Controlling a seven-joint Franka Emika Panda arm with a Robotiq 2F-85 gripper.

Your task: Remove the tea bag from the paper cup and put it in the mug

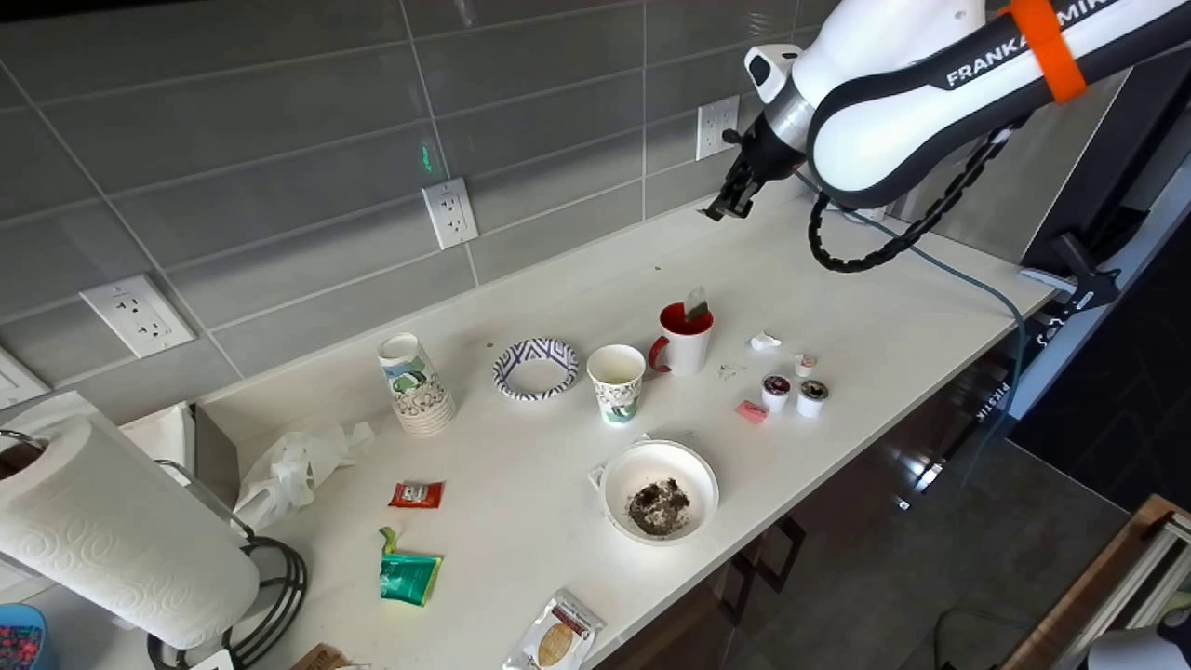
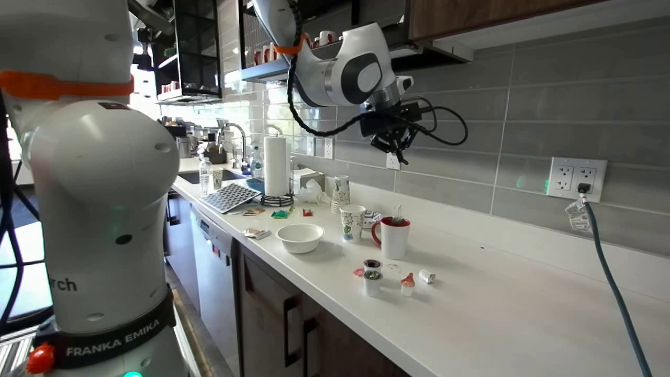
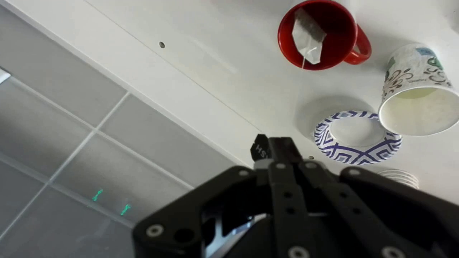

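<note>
The mug is white outside with a red inside and red handle; it stands upright on the counter (image 1: pixel 684 346) (image 2: pixel 394 242) (image 3: pixel 337 21). The tea bag (image 1: pixel 696 302) (image 2: pixel 397 213) (image 3: pixel 308 37) hangs at the mug's mouth, its dark lower end within the rim and its pale upper part above it. A thin string rises from it. My gripper (image 1: pixel 728 207) (image 2: pixel 397 149) (image 3: pixel 285 148) is high above the counter, shut on the tea bag's dark tag (image 3: pixel 260 147). The patterned white paper cup (image 1: pixel 617 383) (image 2: pixel 353 225) (image 3: pixel 412 71) stands beside the mug with pale liquid inside.
A patterned paper bowl (image 1: pixel 535 369) and stacked cups (image 1: pixel 416 386) stand along the wall side. A white bowl (image 1: pixel 659 493) with dark grounds is near the counter edge. Small pods (image 1: pixel 811 398) and crumpled scraps lie by the mug. A paper towel roll (image 1: pixel 121 530) stands farther off.
</note>
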